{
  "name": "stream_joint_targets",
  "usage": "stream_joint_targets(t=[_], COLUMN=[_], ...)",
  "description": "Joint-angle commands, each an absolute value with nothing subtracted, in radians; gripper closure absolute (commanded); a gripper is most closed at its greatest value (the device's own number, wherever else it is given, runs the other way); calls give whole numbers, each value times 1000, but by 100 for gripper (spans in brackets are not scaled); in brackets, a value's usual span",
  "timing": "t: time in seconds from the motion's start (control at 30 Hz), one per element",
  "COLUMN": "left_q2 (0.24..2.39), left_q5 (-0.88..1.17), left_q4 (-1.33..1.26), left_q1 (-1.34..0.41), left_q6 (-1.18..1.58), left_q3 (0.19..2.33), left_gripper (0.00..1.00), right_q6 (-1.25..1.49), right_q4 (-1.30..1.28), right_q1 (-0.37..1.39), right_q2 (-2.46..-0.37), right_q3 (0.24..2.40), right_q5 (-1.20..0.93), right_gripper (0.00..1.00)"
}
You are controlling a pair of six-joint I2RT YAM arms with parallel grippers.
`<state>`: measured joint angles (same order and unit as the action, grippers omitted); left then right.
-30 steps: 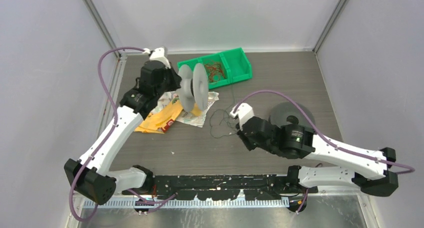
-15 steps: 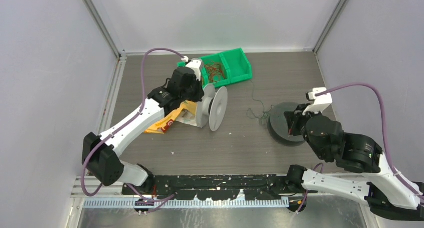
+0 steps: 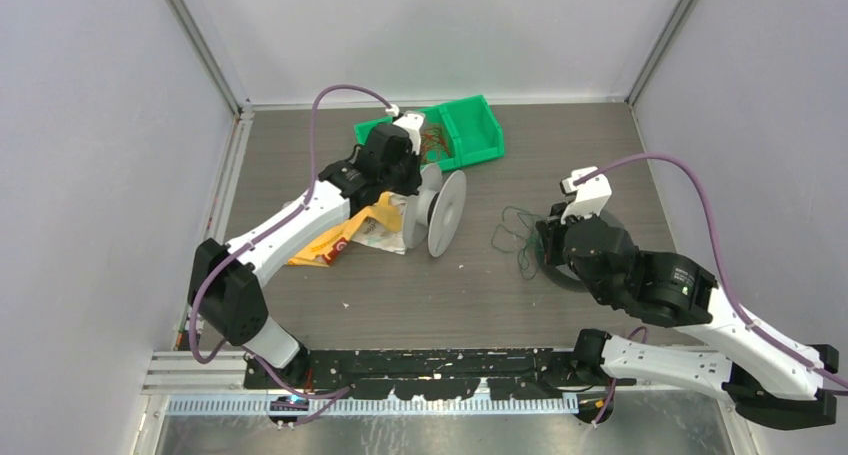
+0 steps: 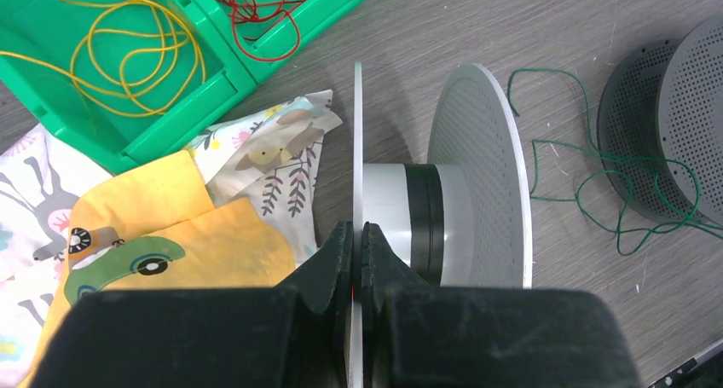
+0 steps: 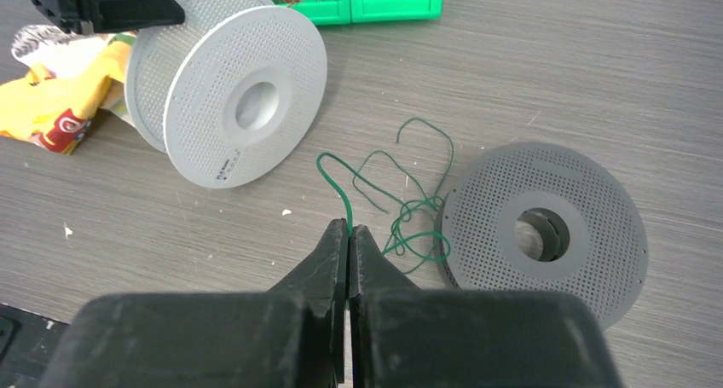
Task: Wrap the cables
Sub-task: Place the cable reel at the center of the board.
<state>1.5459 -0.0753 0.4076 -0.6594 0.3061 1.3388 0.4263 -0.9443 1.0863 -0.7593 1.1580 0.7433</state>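
a grey wood-grain counter (image 3: 600,145) sits inside pale blank walls (image 3: 430,35) with metal posts at the two far corners. a green bin (image 3: 482,135) stands at the far edge, about midway along it.

in one compartment lies a coiled yellow cable (image 4: 136,60). in the next is a red cable (image 4: 256,13), cut off by the top of the left wrist view. from above, both are only a small tangle.

the left claw (image 4: 357,234) is pinched narrow on the thin near flange of a light grey spool (image 4: 482,175). the spool lies on its side just in front of the bin, against crumpled yellow and white printed material (image 4: 170,226) on the side toward the left edge.

the right claw (image 5: 349,234) is closed tight on one end of a dark green cable (image 5: 335,189). the rest of it trails in loose loops on the counter, between the light spool and a flat dark grey spool (image 5: 588,209) nearer the right edge. its tangle touches that spool's rim.

from above, the right arm covers most of the dark spool and hides its own claw. the left wrist likewise hides the left claw there.
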Motion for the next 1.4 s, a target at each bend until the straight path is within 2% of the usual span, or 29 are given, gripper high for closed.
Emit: stream_joint_targets(t=[0.0, 0.1, 0.33, 0.53, 0.6, 0.9, 1.17, 1.27, 1.37], left_q2=[1545, 1519, 1443, 1510, 1544, 1588, 1611, 1605, 1593], left_q5=[-41, -5, 202, 631, 708, 618, 514, 488, 471], left_q4=[403, 338, 205, 283, 285, 351, 329, 330, 320], left_q1=[-664, -673, -680, -580, -552, -547, -542, -541, -541], left_q6=[280, 217, -159, -268, -269, -402, -377, -353, -327], left_q3=[1404, 1373, 1294, 1361, 1391, 1440, 1430, 1433, 1431], left_gripper=[99, 99, 99, 100, 100, 100, 100, 87, 67], right_q6=[410, 414, 431, 445, 447, 457, 458, 458, 459], right_q4=[-859, -848, -843, -824, -821, -823, -813, -815, -812], right_q1=[1089, 1088, 1089, 1088, 1088, 1088, 1088, 1088, 1089], right_q2=[-739, -725, -707, -709, -708, -694, -694, -691, -690], right_q3=[1159, 1150, 1130, 1120, 1120, 1110, 1101, 1098, 1094], right_q5=[746, 752, 752, 732, 726, 734, 727, 725, 720], right_gripper=[99, 99, 100, 99, 100, 99, 99, 99, 99])
